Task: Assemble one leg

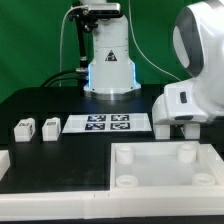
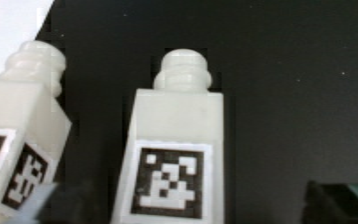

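In the wrist view a white leg (image 2: 176, 140) lies on the black table, its marker tag facing up and its knobbed peg pointing away. A second leg (image 2: 19, 120) lies beside it. My gripper (image 2: 188, 205) is open and straddles the first leg, with one fingertip (image 2: 34, 205) between the two legs and the other (image 2: 345, 200) on the far side, both apart from it. In the exterior view the gripper (image 1: 178, 127) is low over the table past the marker board's right end and partly hides these two legs. Two more legs (image 1: 22, 128) (image 1: 48, 127) lie at the left.
The marker board (image 1: 100, 123) lies in the middle of the table. The large white tray-like part (image 1: 150, 170) with round sockets lies at the front right. A white block edge (image 1: 5, 160) sits at the front left. The robot base (image 1: 108, 60) stands behind.
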